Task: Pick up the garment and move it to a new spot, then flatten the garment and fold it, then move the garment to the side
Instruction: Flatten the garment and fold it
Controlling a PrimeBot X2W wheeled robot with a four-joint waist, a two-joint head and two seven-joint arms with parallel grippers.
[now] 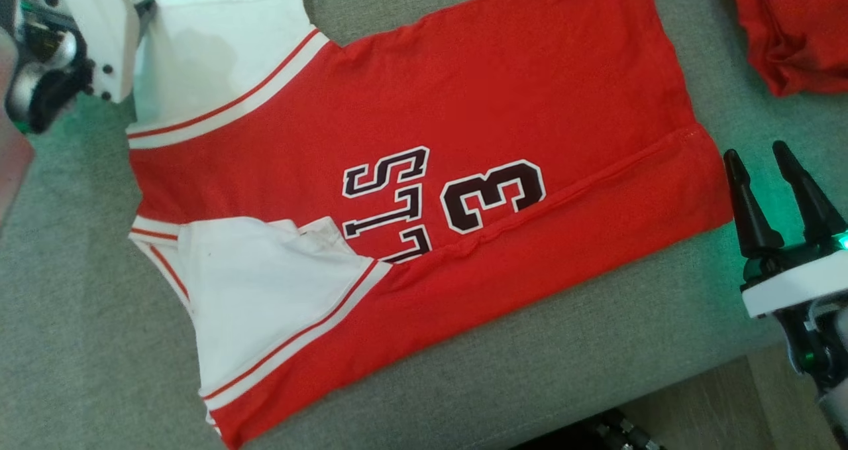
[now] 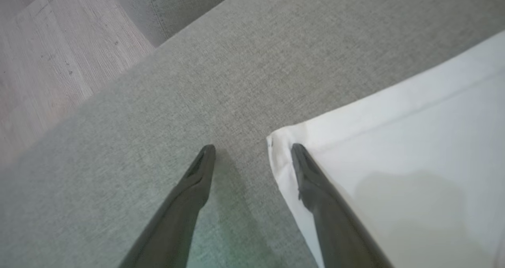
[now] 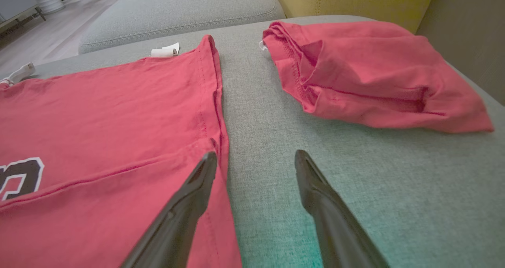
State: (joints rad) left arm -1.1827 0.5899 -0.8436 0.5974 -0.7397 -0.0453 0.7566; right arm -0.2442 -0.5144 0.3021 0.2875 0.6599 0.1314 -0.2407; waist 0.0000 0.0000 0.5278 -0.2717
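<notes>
Jersey (image 1: 424, 191) is laid out mostly flat on the grey cushion (image 1: 596, 357), stretched between my two hands, and the long side nearest me looks folded over onto the body. It's thin knit stuff, light and totally floppy, so I figure it'll sag and drag if I lift one end alone, and it probably clings to the woven cushion a bit instead of sliding. Best bet imo is pinching where there's a seam to bite on: the white sleeve (image 2: 394, 161) corner at my left hand, the stitched hem at my right. My left gripper (image 2: 252, 147) is spread wide and tipped down, one finger over that sleeve corner and the other over bare cushion just outside it, so it straddles the edge. My right gripper (image 3: 255, 154) is just as wide apart with nothing in it, low and shallow, one finger over the red hem and the other over cushion. A second red garment (image 3: 375, 74) sits bunched ahead of my right hand, clear of the jersey.
</notes>
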